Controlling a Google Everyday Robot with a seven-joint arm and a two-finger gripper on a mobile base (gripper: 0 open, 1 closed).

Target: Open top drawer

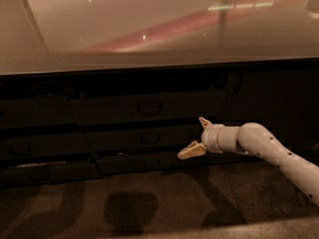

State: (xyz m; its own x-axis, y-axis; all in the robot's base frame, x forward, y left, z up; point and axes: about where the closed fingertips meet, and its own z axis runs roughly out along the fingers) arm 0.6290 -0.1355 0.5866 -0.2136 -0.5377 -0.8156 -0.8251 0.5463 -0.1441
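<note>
You're in what looks like a kitchen or break-room: a long, pale, glossy countertop [124, 39] runs above the claw, with dark grey cabinet fronts beneath it. Your gripper [190, 137], fingers spread apart, hangs before a stack of drawers. The top drawer [109, 111] sits up and left of it, a shorter drawer [124, 141] is level to its left, and the mottled floor [149, 208] is below.

No readable text, labels or numbers anywhere. Gripper [191, 137], fingers spread, sits below-right of the top drawer [109, 111] handle, in front of the lower drawers.
</note>
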